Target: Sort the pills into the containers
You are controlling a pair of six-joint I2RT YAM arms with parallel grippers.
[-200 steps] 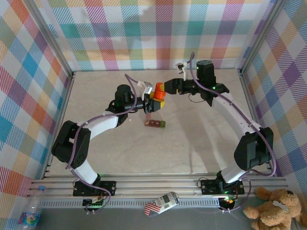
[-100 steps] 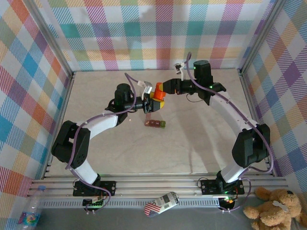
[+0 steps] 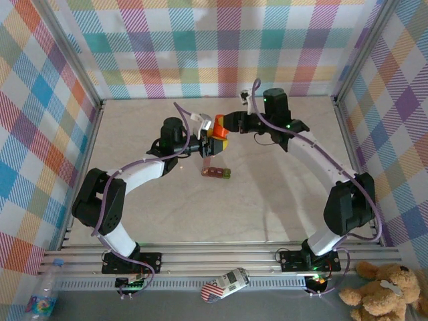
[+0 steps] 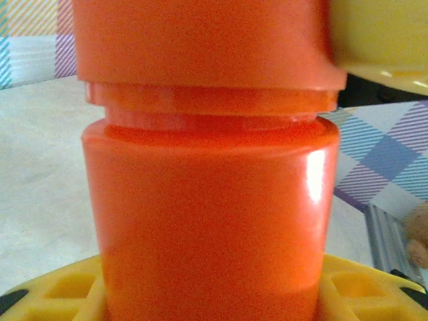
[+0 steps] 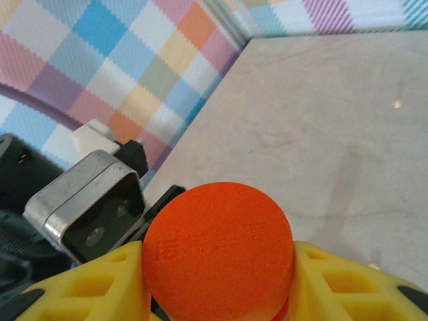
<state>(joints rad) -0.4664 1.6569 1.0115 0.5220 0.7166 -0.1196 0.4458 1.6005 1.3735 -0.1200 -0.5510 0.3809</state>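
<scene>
An orange cylindrical bottle hangs above the middle of the table. My left gripper is shut on its body, one yellow finger on each side. The bottle's round orange cap sits between the yellow fingers of my right gripper, which press on it from both sides, shut on it. The containers, a short dark red strip with a green end, lie on the table just in front of the bottle. The pills are hidden.
Plaid walls and a metal frame close in the table on three sides. At the near edge lie a water bottle, a striped object and a teddy bear. My left wrist camera housing is close beside the cap.
My right gripper has slid left onto the bottle's cap and its fingers have closed on it. The left arm and the bottle have stayed still.
</scene>
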